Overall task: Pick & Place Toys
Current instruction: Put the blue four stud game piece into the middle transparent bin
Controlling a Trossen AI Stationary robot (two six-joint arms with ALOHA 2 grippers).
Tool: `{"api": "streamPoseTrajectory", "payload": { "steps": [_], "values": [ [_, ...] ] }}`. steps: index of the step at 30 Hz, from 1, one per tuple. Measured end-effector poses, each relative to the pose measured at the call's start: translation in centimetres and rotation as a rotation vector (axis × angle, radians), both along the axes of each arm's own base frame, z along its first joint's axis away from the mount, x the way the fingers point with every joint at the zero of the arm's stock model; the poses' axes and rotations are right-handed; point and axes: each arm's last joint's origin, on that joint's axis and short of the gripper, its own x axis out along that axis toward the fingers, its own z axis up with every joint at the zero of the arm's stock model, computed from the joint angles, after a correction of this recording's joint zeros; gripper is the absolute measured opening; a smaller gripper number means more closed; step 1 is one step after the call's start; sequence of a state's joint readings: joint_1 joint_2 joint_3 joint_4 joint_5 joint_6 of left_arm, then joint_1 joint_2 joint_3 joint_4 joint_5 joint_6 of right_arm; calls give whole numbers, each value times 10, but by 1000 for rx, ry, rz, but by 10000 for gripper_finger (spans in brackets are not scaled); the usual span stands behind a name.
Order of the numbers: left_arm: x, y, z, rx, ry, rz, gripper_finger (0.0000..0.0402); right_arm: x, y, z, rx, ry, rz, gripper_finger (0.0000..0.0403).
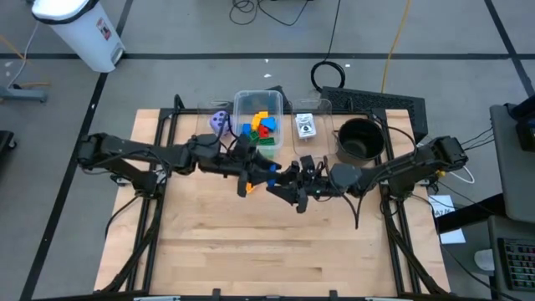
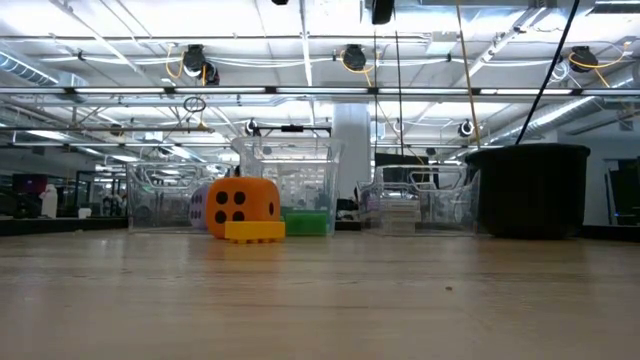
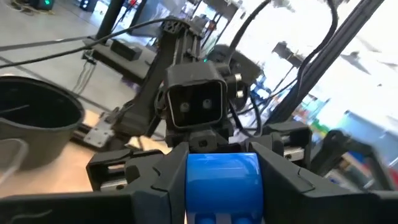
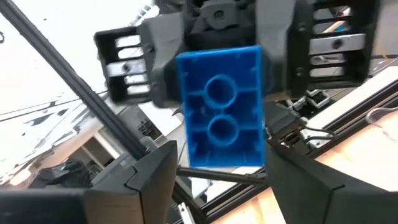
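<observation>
Handover in mid-air above table (image 1: 251,242) centre: blue block (image 4: 221,115) clamped in left gripper (image 3: 222,186), right gripper (image 4: 217,177) spread wide either side of it, not gripping. Could drop if left lets go before right closes, or twist if right pinches off-centre. Remaining toys near clear tub (image 1: 259,102).

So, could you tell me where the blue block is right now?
The blue block is off the table, clamped in the left gripper mid-table in the high view, facing the open right gripper, just in front of the clear tub.
</observation>
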State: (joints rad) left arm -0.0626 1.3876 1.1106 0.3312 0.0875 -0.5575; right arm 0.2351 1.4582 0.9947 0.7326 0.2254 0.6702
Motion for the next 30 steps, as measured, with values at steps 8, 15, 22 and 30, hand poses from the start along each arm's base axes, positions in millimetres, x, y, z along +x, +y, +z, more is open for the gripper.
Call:
{"api": "streamPoseTrajectory", "payload": {
  "steps": [8, 15, 22, 30],
  "values": [
    [-4, 24, 35, 167, 174, 59, 142, 3, -17, 0, -14, 3, -7, 243],
    [-20, 76, 60, 300, 271, 108, 150, 7, -39, -2, -34, 24, -75, 243],
    [-34, 146, 41, 355, 430, 229, 141, 9, -55, -7, -30, 83, -82, 244],
    [-10, 215, -18, 351, 676, 209, 152, 9, -69, -17, -51, 187, -127, 238]
  ]
}}
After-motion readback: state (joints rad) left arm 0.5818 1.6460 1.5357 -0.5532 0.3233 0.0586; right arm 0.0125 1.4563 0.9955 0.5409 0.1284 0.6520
